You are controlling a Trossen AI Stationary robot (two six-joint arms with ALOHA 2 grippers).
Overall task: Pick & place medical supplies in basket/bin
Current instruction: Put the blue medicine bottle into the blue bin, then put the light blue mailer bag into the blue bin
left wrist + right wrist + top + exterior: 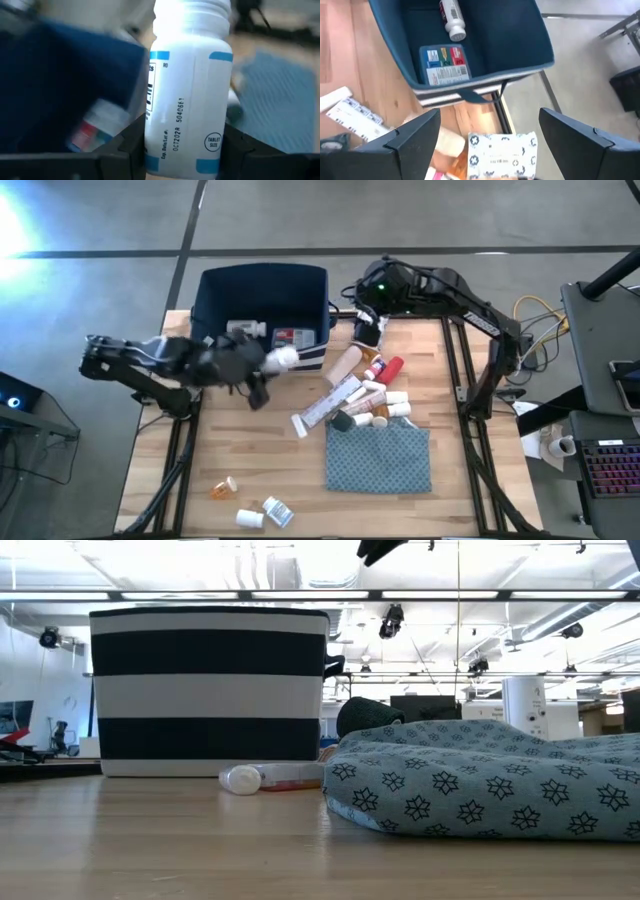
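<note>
The navy bin (pixel 262 302) stands at the table's far edge, with a white bottle (pixel 452 20) and a blue-and-white box (pixel 445 64) inside. My left gripper (pixel 266 363) hovers just in front of the bin's near wall, shut on a white pill bottle (pixel 187 95). My right gripper (pixel 490 125) hangs open, high beside the bin's right end. A white patterned packet (pixel 502 150) shows below it, with a gap to each finger. More supplies (pixel 365 395) lie heaped mid-table. My left gripper pinches the pill bottle's body near its base (pixel 150 150) between the two fingers (pixel 120 150), one on each side. The fingers come from the table's left, slanting down, and lie along the bottle. The bottle is lifted clear, with its neck end (pixel 290 356) sticking out past the fingertips toward the right.
A teal patterned cloth (pixel 378 458) lies near the front right, bunched up in the low view (pixel 480 780). An orange vial (pixel 222 488) and two white bottles (pixel 262 513) lie near the front edge. A bottle (pixel 245 780) lies before the bin.
</note>
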